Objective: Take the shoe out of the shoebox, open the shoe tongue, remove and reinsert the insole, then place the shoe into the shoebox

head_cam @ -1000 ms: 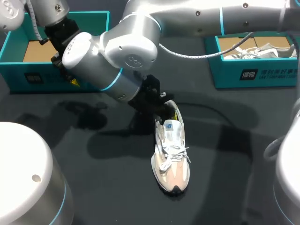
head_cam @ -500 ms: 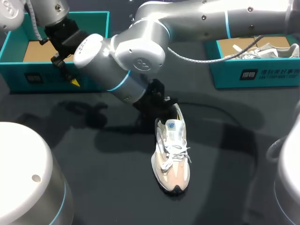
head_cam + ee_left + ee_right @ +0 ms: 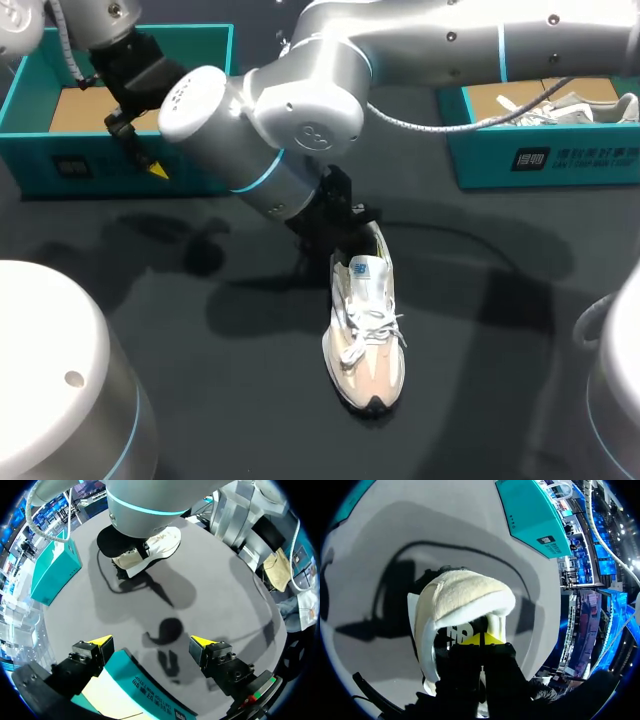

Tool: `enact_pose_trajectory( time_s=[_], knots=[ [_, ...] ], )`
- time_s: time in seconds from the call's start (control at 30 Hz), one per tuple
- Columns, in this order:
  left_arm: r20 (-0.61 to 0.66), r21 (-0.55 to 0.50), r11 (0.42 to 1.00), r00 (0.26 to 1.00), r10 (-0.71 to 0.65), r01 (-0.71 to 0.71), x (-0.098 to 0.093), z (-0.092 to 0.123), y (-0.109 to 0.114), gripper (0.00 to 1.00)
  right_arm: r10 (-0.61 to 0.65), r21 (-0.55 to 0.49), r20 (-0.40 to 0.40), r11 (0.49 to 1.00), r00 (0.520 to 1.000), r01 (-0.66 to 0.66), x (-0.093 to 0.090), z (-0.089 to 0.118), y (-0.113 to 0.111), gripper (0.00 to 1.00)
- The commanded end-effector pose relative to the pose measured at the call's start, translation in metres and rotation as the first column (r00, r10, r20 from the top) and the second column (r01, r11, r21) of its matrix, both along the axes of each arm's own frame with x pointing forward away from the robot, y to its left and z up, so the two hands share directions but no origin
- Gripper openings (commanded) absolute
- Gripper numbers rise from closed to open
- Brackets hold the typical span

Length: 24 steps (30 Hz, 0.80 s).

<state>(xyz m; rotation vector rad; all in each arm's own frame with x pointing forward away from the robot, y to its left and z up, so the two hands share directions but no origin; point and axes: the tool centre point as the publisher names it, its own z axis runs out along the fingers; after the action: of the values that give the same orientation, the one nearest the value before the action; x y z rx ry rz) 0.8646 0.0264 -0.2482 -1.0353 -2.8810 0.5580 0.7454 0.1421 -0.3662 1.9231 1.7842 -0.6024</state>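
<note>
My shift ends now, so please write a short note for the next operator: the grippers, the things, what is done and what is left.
Shoe: upright on the table, laced.
Left gripper: open, empty, at the near wall of the left shoebox.
Right gripper: tips together inside the heel opening; whether they pinch the insole cannot be seen.
Done: shoe taken out.
Left: insole out and back in, then shoe into the shoebox.

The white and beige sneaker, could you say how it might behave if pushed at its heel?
The white and beige sneaker rests flat on its sole, so it would probably slide on the dark table rather than tip. Its laced fabric upper looks soft and would likely give.
</note>
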Motion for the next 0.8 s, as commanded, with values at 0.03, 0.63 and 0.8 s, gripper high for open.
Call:
enact_pose_trajectory(
  time_s=[0.03,0.63,0.8],
  knots=[
    [0.001,-0.015,1.0,1.0,-0.022,0.022,0.005,0.006,0.015,1.0,-0.224,0.016,0.182,0.974,0.957,0.225,-0.007,0.002,0.002,0.0],
    [0.059,-0.009,0.989,0.987,-0.148,0.149,0.003,0.021,0.041,1.0,-0.234,0.015,0.216,0.971,0.948,0.237,-0.008,0.008,-0.002,0.0],
    [0.06,-0.013,0.986,0.985,-0.164,0.166,0.005,0.023,0.047,1.0,-0.25,0.048,0.189,0.968,0.95,0.245,-0.005,-0.008,-0.005,0.0]
  ],
)
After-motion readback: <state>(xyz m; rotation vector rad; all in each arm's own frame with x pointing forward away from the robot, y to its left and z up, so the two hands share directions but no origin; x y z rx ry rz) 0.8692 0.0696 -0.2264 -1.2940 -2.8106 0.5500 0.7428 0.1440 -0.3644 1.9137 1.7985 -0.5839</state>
